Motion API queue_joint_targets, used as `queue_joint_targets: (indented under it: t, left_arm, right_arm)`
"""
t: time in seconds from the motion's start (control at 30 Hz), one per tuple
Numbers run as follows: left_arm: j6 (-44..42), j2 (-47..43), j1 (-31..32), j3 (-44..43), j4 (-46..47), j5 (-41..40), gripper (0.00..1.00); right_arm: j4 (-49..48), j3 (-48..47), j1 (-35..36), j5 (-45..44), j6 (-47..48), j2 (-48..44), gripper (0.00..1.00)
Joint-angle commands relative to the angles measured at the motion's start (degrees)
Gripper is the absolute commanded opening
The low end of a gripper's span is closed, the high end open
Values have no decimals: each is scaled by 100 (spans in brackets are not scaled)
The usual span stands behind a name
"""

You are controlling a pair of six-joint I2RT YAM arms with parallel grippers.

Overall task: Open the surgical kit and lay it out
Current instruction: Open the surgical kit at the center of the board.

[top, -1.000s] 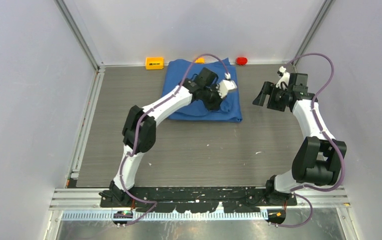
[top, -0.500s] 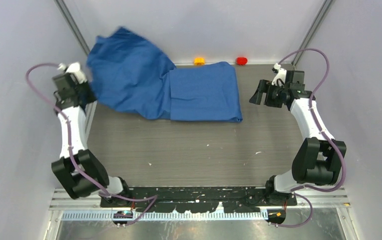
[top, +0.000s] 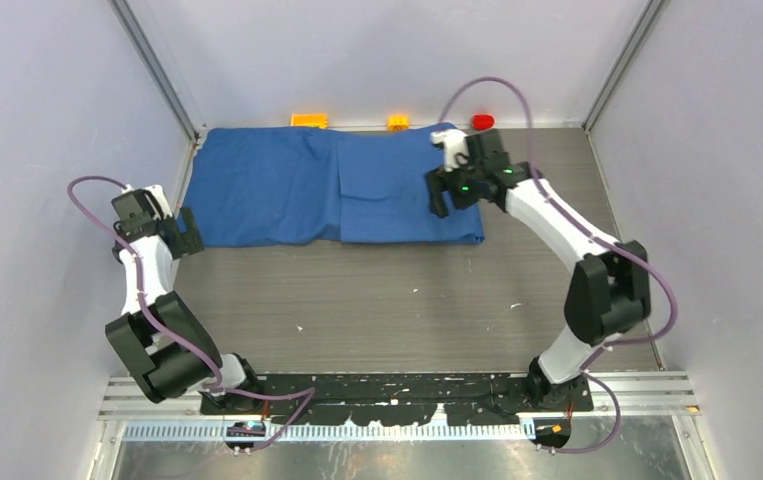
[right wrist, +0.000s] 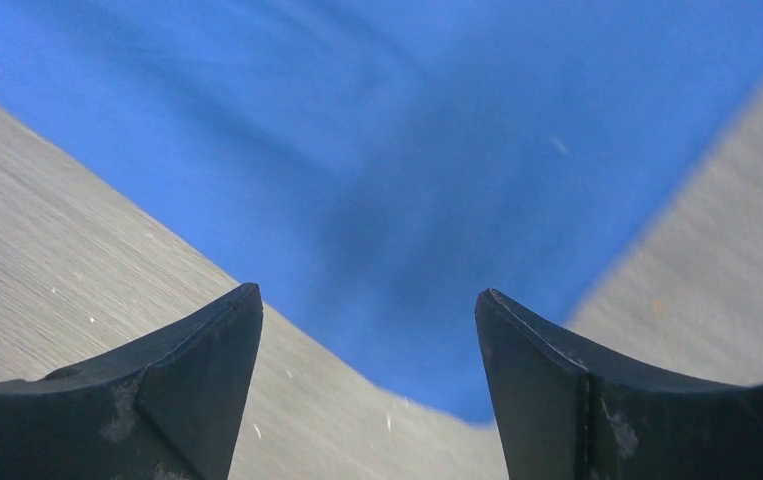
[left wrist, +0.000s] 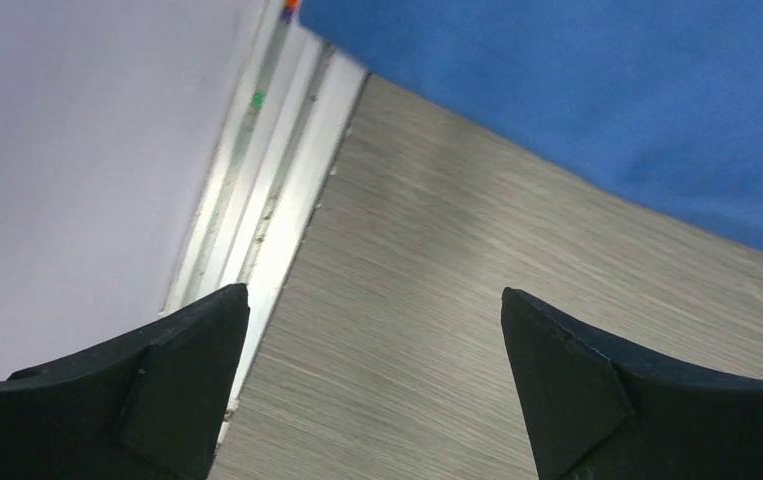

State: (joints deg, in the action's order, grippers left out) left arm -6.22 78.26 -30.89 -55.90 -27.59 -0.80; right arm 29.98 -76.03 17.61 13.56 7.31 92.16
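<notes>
Item: blue cloth wrap [top: 267, 185] of the surgical kit; no tray or instruments in sight.
Location: far side of the table [top: 377, 300], against the back edge.
Long axis: left to right; the left half lies flat as a single layer, the right half is folded over in layers.
Right gripper [top: 441, 197]: above the folded right half, jaws wide apart and holding nothing; in its wrist view a corner of the cloth lies just ahead between the fingers.
Left gripper [top: 185, 232]: off the cloth's near-left corner, jaws spread and empty; the cloth edge lies ahead and to its right.
Nearer arm: right, judged best placed for the next flap.
Surroundings: orange block [top: 308, 121], yellow block [top: 398, 123] and red block [top: 482, 122] behind the cloth.
</notes>
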Motion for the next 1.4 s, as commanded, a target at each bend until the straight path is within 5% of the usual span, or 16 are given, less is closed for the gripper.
queue_joint_targets:
  t: [0.0,0.23,0.5,0.83,1.03,1.13,1.37]
  left_arm:
    - [292,4,-16,-713,-286,997,100]
    - [968,96,117,-1178,-409,2113,100]
    - [913,85,164,-1403,-574,2158,100]
    - [881,140,166,-1533,-587,2239,100]
    - [894,219,180,-1599,-593,2338,100]
    - [918,261,173,-1619,-591,2367,100]
    - [955,291,185,-1617,-569,2400,100]
  right_arm:
    - [43,-961,1206,-825,1039,614,83]
    - [320,-2168,2807,-1914,1904,2043,84]
    - [506,-3093,3407,-2452,2178,3211,76]
    - [272,-3114,3497,-3039,2212,3288,22]
    - [298,-3015,3501,-3008,2011,2887,1]
    - [343,-2923,3500,-2872,1849,2702,5]
    - [269,-2813,3892,-3212,1983,2650,63]
